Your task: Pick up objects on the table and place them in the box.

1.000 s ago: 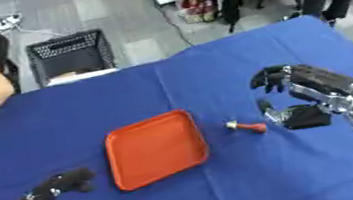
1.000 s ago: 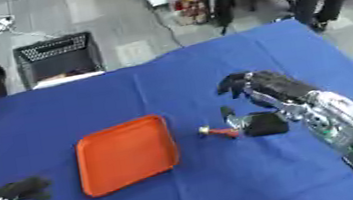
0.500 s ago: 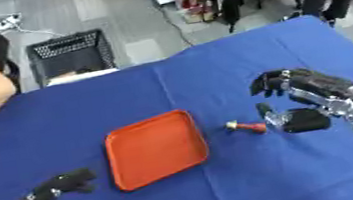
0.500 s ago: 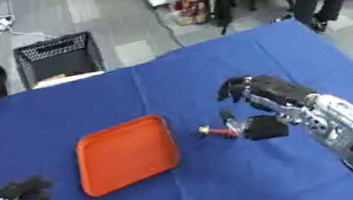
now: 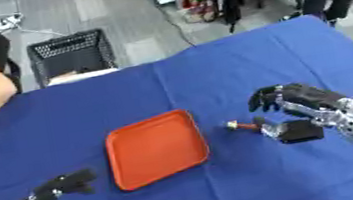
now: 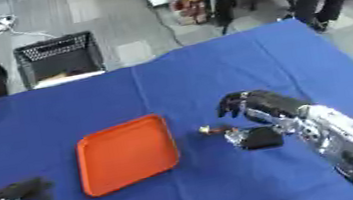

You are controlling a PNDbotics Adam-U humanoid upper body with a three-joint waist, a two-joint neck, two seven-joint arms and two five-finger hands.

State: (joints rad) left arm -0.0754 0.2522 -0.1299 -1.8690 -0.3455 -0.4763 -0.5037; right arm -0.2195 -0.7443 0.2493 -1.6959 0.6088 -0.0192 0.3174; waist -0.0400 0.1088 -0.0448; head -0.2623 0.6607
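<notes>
Since one second ago, our right hand [image 5: 291, 104] has come lower and nearer to the small object [image 5: 243, 125], and the whole picture has not shifted, so our head stayed still. On the blue table [image 5: 211, 71] nothing else has changed its place: the orange tray [image 5: 154, 148] lies where it was, and it holds nothing.

Our right hand hangs just beside the object, on its right side. Its fingers are curled downward and its thumb reaches toward the object, but we see nothing between them, so we judge that it holds nothing yet. Whether the thumb already touches the object, we cannot tell.

The object is a short stick, red at one end and lighter at the other. It lies flat between the tray and our right hand, close to the tray's right edge. Its long axis goes from left to right, a little downward toward the hand. This means the hand comes to it from one end, not from the side. For a pinch across the thin body, we think the hand must turn or go a little more over the object.

Our left hand [image 5: 62, 185] rests near the lower left corner with nearly straight, open fingers and holds nothing. It is on the far side of the tray, so the right hand is clearly the nearer one.
</notes>
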